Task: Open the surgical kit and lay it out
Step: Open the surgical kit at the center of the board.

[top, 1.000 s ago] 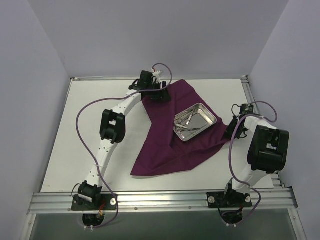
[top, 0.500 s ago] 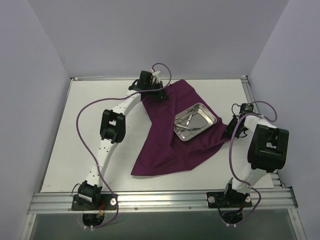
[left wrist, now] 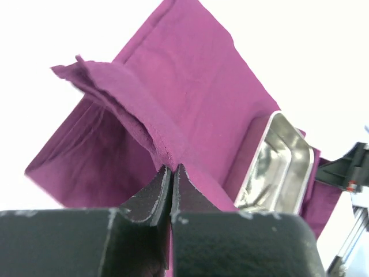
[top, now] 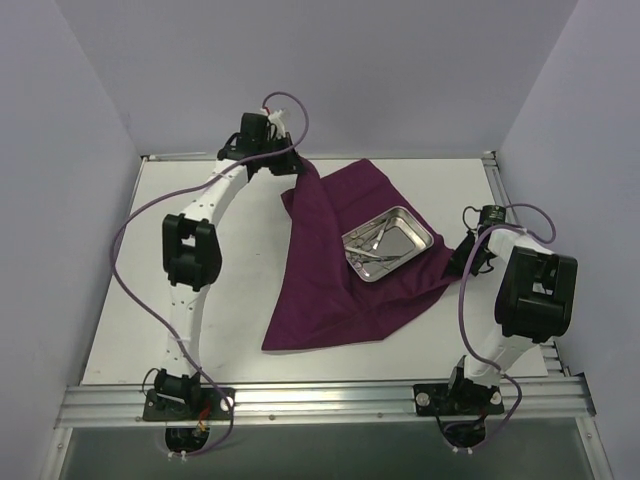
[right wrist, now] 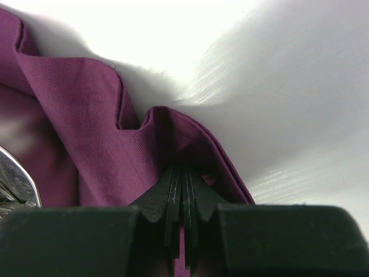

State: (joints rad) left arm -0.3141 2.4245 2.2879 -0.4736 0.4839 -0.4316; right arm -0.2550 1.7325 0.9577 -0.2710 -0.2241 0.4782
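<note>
The surgical kit's maroon cloth (top: 330, 290) lies spread on the white table, with the steel tray (top: 405, 232) on its right half. Ring-handled instruments (top: 367, 244) lie in the tray's left end. My left gripper (top: 290, 162) is raised at the back, shut on the cloth's far left edge, and a fold hangs from it. In the left wrist view the jaws (left wrist: 172, 168) pinch a ridge of cloth (left wrist: 190, 86), with the tray (left wrist: 277, 167) beyond. My right gripper (top: 462, 262) sits low at the cloth's right corner. Its jaws (right wrist: 184, 170) are shut on a fold of cloth (right wrist: 86, 115).
A metal frame rail (top: 320, 398) runs along the near edge with both arm bases on it. Purple walls close in the table on three sides. Bare white table (top: 160, 200) lies left of the cloth. Cables loop over both arms.
My left gripper has shut on the cloth's far edge, then risen and swung back-left, lifting that edge into a hanging fold. The right arm has stayed put.
</note>
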